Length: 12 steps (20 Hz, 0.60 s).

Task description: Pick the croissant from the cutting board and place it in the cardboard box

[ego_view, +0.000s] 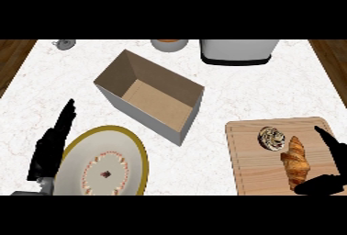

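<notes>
Single view, taken from the robot's head and facing steeply down onto the counter [224,98]. The cardboard box [150,95] sits near centre frame; the counter's far edge lies above it, the near edge is cut off below. Range is close. No second view overlaps.

croissant [296,162] on cutting board [271,183] | cardboard box [150,95] left — plate [102,165] front-left

Left hand [53,144]: matte black, long slim fingers.
Left forearm [46,183]: grey, only a sliver visible.
Right hand [331,165]: matte black, tapered fingers.
</notes>
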Each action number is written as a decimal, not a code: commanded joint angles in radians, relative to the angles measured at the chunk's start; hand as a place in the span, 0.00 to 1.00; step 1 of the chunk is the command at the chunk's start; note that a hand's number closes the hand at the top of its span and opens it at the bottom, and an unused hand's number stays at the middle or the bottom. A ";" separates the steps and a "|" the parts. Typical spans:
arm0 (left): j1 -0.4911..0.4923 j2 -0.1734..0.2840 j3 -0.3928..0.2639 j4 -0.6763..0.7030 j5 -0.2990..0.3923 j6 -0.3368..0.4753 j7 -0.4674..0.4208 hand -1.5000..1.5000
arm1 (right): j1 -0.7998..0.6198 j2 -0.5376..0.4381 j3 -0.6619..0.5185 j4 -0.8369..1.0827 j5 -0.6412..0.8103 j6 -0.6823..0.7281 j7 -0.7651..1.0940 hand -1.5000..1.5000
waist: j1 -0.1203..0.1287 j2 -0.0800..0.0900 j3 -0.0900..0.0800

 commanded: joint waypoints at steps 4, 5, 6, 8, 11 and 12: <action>0.017 -0.016 0.073 0.006 -0.029 -0.071 -0.016 0.50 | -0.033 0.110 -0.040 0.091 0.098 0.053 -0.043 0.00 | 0.000 0.000 0.000; -0.005 -0.050 0.064 0.037 -0.036 -0.066 -0.043 0.50 | -0.014 0.129 -0.019 0.065 0.129 0.050 -0.031 0.00 | -0.001 0.000 0.000; 0.001 -0.078 0.026 -0.004 -0.084 -0.024 0.004 0.50 | 0.025 0.106 -0.062 0.078 0.105 0.057 -0.089 0.00 | -0.003 0.000 0.000; -0.081 -0.036 0.108 0.063 -0.041 -0.084 0.006 0.50 | 0.001 0.129 -0.069 0.118 0.132 0.053 -0.109 0.00 | -0.003 0.001 0.000; -0.050 -0.081 0.078 -0.011 -0.081 -0.083 0.072 0.50 | -0.002 0.167 -0.092 0.110 0.167 0.077 -0.111 0.00 | -0.002 0.000 0.000; -0.037 -0.070 0.117 0.031 -0.074 -0.105 0.019 0.50 | 0.003 0.192 -0.081 0.081 0.198 0.083 -0.082 0.00 | -0.002 0.000 0.000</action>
